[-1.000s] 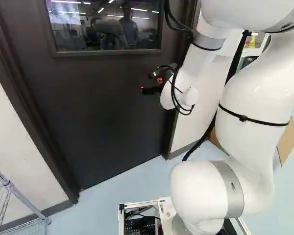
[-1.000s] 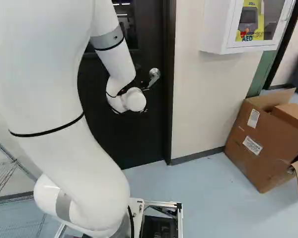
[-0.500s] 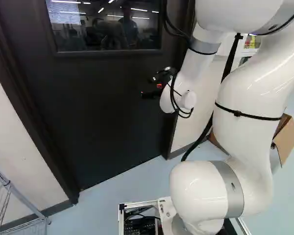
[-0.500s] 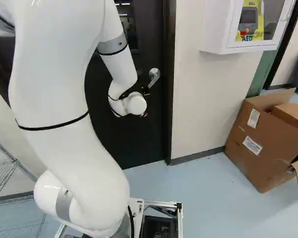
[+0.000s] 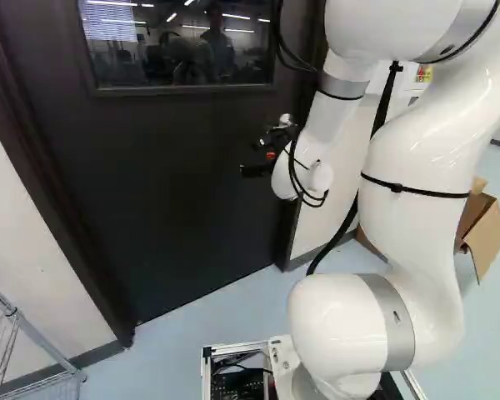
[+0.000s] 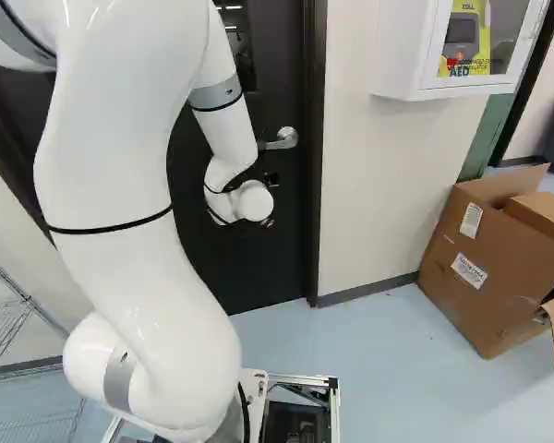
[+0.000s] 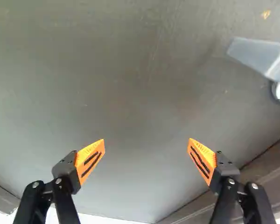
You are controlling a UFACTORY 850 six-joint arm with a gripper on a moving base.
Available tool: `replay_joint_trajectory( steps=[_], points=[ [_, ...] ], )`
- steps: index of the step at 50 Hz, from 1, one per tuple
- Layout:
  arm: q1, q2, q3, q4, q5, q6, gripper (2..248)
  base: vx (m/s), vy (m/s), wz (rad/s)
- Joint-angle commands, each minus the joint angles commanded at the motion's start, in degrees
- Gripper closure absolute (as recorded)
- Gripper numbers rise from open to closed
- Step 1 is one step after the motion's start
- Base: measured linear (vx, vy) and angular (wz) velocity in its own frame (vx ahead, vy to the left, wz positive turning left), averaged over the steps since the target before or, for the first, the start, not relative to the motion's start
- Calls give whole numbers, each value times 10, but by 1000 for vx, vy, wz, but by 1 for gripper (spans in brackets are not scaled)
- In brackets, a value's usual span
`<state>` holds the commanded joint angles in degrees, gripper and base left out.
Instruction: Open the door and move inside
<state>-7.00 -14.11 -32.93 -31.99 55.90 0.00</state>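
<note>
Door (image 5: 167, 192): directly ahead of my jaws, seated in its frame (image 6: 315, 185), no gap visible. Gripper (image 7: 146, 140): jaws spread wide, nothing between the pads (image 7: 90, 161). Handle (image 7: 256, 53): ahead of my jaws but outside their gap, out past one of them, touching neither.

Change: in the right base view the handle was tilted down half a second ago; it now stands level. Over the same interval my arm has lowered the gripper slightly, clear of the handle. The door has not shifted.

Meaning: the latch has probably sprung back, so the press appears lost with the door unopened. Next step, in my judgement: bring the jaws back above the handle, press it down again and move the door before release. Caution: contact too near the handle's tip may slip off
</note>
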Motion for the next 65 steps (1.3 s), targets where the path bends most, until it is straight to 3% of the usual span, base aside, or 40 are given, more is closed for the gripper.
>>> replay_joint_trajectory(
  steps=[22,65],
  points=[
    [0,-18,-2,0,0,0,3,0,0,0],
    [-4,-4,15,12,0,0,3,0,0,0]
  ],
)
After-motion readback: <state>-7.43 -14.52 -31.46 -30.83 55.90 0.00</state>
